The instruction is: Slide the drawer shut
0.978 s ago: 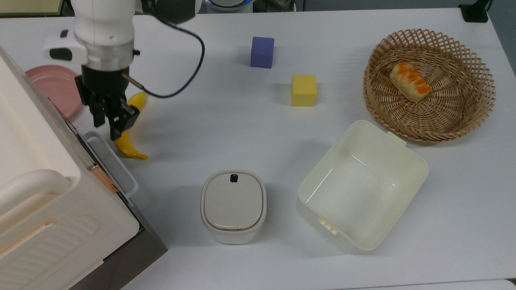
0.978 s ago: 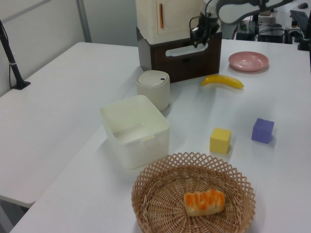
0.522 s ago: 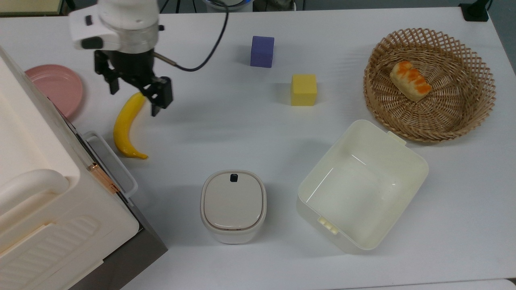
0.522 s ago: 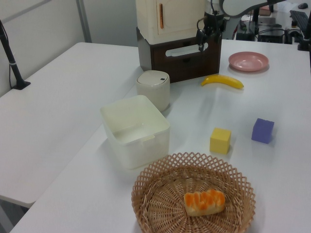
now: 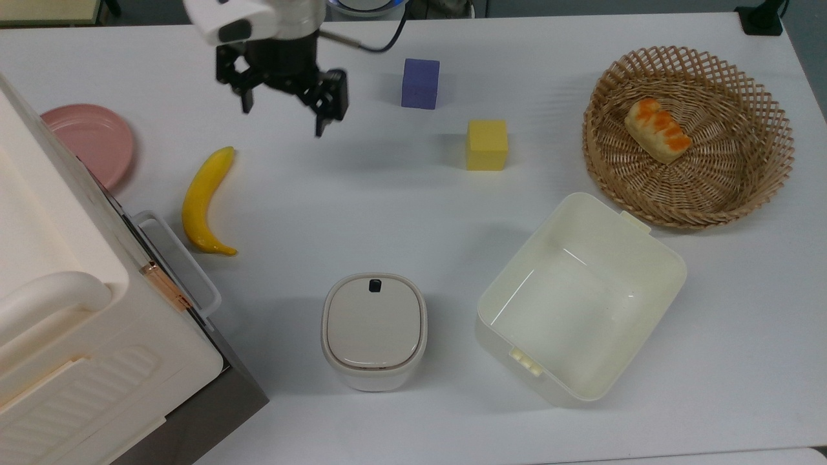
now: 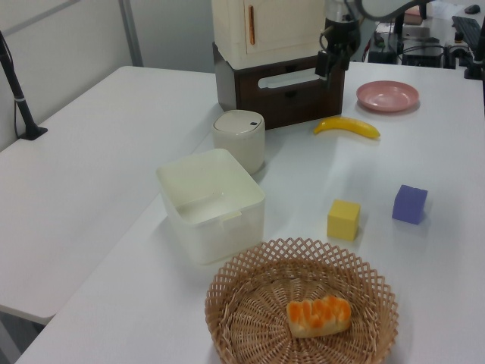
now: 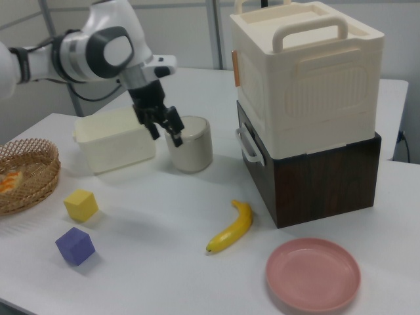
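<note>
**Drawer flush, hand clear of it**

The drawer [image 7: 312, 174] sits in the dark base of the cream cabinet [image 7: 305, 82] at the bench's [image 5: 400, 194] left edge in the top view, its white handle [image 5: 177, 261] facing the bench's middle; it looks fully in. The hand [image 5: 284, 103], fingers spread and empty, hangs above the bench near the far edge, well apart from the handle, which lies toward the top view's lower left, past the banana [image 5: 203, 200]. I judge the task essentially done.

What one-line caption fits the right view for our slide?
Robot hand open above the table, away from the closed drawer, with a banana lying nearby.
</note>
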